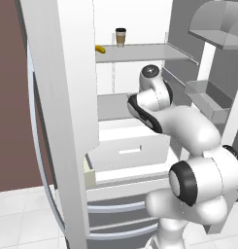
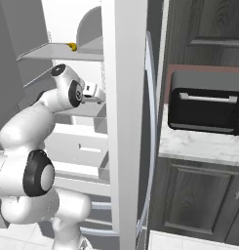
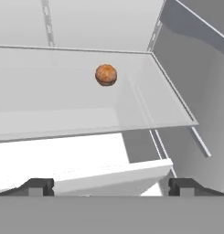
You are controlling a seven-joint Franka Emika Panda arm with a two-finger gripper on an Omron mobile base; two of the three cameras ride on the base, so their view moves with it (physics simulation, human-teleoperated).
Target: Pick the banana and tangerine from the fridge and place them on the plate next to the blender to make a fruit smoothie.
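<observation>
Hand (image 3: 111,186) open, fingers spread wide at the lower frame edge, holding nothing; tangerine (image 3: 106,74) sits upper centre on a fridge (image 1: 67,121) shelf (image 3: 63,105), apart from its edges; banana (image 1: 100,49) lies on the upper shelf beside a coffee cup (image 1: 120,37).

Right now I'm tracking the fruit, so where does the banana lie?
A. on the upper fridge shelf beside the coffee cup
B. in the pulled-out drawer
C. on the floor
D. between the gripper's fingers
A: the banana lies on the upper shelf, left of the coffee cup.
</observation>
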